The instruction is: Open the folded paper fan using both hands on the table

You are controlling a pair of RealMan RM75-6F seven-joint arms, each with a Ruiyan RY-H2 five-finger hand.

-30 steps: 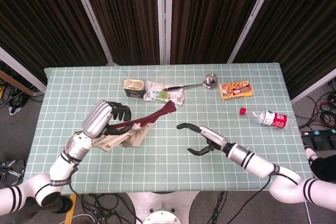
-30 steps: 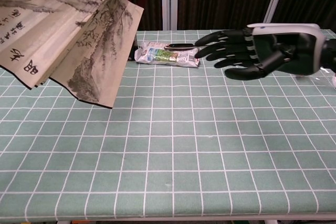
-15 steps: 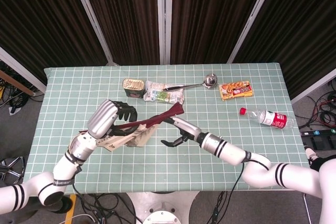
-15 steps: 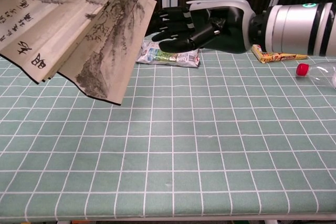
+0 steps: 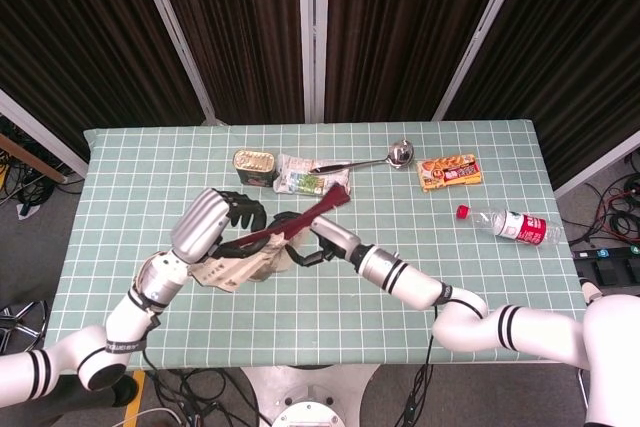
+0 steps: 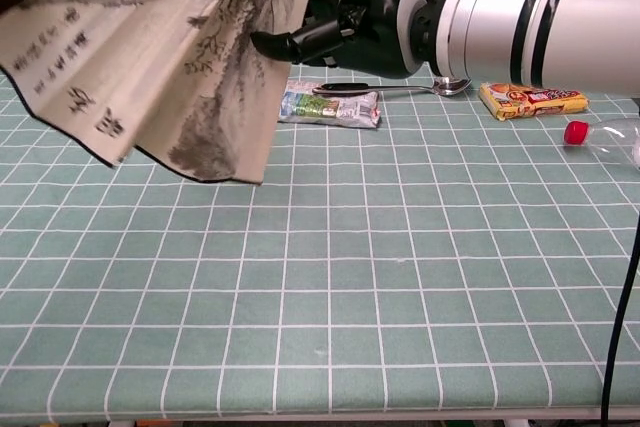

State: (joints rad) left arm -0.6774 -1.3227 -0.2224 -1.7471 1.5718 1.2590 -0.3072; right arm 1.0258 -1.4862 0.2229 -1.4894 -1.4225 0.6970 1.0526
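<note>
Head view: left hand (image 5: 215,224) grips paper fan (image 5: 250,262), part-spread, held above table (image 5: 480,287) left-centre. Right hand (image 5: 312,239) fingers curl at fan's right edge; grip or just contact, can't tell.

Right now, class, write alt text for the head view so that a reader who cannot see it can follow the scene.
A robot's left hand holds a partly opened paper fan above a green gridded table, while its right hand reaches the fan's dark red outer rib. Along the far side lie a tin, a snack packet, a ladle, an orange packet and a water bottle.
</note>
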